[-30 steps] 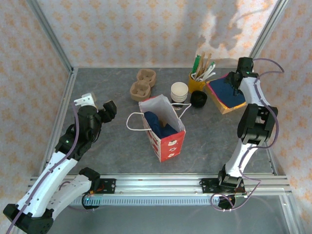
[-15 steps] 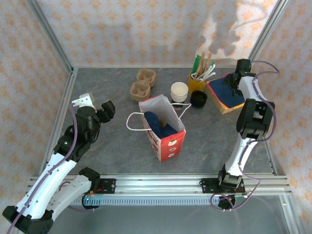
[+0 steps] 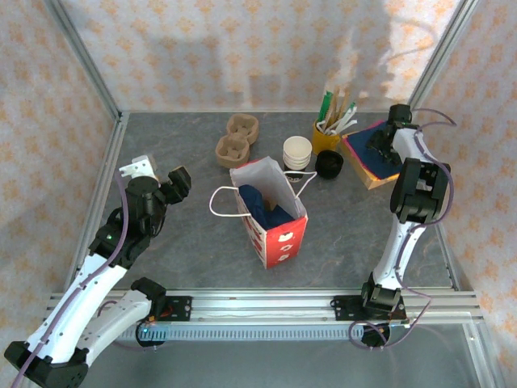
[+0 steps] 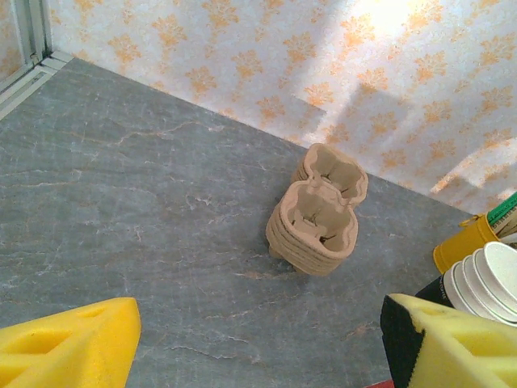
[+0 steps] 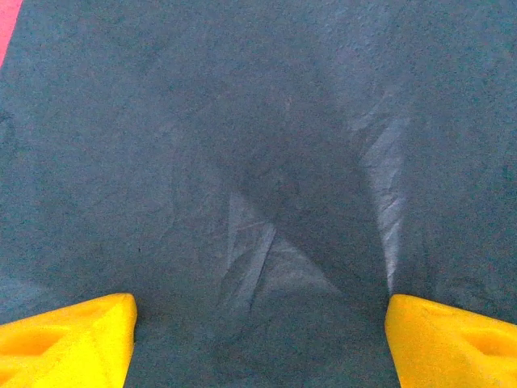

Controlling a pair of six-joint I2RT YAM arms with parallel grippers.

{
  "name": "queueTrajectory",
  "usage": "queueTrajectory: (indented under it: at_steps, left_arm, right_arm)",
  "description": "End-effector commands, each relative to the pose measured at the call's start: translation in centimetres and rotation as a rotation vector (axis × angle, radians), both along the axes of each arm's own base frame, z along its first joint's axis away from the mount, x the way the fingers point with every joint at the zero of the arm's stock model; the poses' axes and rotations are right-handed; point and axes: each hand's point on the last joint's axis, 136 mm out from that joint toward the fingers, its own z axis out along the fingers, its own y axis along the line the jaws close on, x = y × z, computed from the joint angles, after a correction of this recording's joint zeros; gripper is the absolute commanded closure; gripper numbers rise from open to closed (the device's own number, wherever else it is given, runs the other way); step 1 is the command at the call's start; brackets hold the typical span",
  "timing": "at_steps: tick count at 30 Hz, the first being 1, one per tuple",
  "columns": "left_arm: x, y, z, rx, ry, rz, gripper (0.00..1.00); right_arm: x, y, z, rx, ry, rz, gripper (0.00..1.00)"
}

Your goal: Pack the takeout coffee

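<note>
At far right of the surface (image 3: 161, 129), the right end effector (image 3: 377, 143) hangs over a dark blue paper sheet (image 3: 373, 153) that lies on sth. flat w/ red and orange edges. In the right wrist view the end effector (image 5: 258, 347) is wide open: the two yellow fingers (image 5: 65, 339) stand far apart at the bottom corners, w/ only wrinkled blue paper (image 5: 258, 162) between them. It grips nothing. The fingers are very close to the paper, but I cannot tell if the tips touch it.

On the left side, the left end effector (image 3: 178, 182) is above bare surface, well apart from all things. In the left wrist view it (image 4: 258, 356) is also wide open, yellow fingers (image 4: 65, 343) far from each other, nothing between them and nothing touched. It faces the brown cup carrier (image 4: 317, 212).

A stack of white cups stands upright on the surface at the back, btw. the cup carrier (image 3: 236, 137) and a yellow cup (image 3: 325, 136) full of sticks, just behind the paper bag (image 3: 271, 214). A black round thing (image 3: 329, 164) is just beside it on the right. The stack is outside the bag, not held by either arm. The bag stands open in the middle, w/ blue paper inside.
</note>
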Motion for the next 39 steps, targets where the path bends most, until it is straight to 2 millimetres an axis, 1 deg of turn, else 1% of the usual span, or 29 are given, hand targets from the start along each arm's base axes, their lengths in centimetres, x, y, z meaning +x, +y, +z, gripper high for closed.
queueTrajectory:
  at_steps: [1,4,7,14,18,21,25,28,35,39]
  left_arm:
    - [-0.3,0.5,0.1,-0.011,0.002,0.02,0.2]
    - [-0.3,0.5,0.1,-0.01,0.001,0.02,0.2]
    - [-0.3,0.5,0.1,-0.009,0.0,0.019,0.2]
    - [-0.2,0.3,0.0,-0.013,0.002,0.013,0.2]
    - [-0.3,0.3,-0.1,-0.013,0.009,0.012,0.2]
    - [-0.4,0.3,-0.2,-0.013,0.01,0.012,0.2]
    - [-0.5,0.4,-0.2,-0.015,0.01,0.013,0.2]
    - [-0.5,0.3,-0.4,-0.02,0.016,0.008,0.2]
    - [-0.9,0.5,-0.3,-0.032,0.009,0.015,0.2]
    - [-1.1,0.5,-0.4,-0.046,0.005,0.016,0.2]
  right_arm:
    - [-0.5,-0.8,-1.3,0.001,0.028,-0.028,0.2]
    - [-0.7,-0.5,-2.2,0.017,0.045,-0.024,0.21]
    - [-1.0,-0.5,-2.8,0.018,0.057,-0.023,0.25]
    - [-1.2,0.0,-2.9,0.033,0.053,-0.004,0.46]
    - [-1.1,0.1,-2.1,0.035,0.036,0.005,0.57]
    - [-1.0,0.2,-1.1,0.035,0.017,0.009,0.62]
    - [-0.6,0.3,0.7,0.034,-0.017,0.015,0.68]
    - [-0.4,0.3,2.4,0.031,-0.06,0.019,0.72]
    - [-0.3,0.7,6.6,0.033,-0.165,0.031,0.77]
    - [-0.6,0.8,7.8,0.036,-0.202,0.028,0.83]
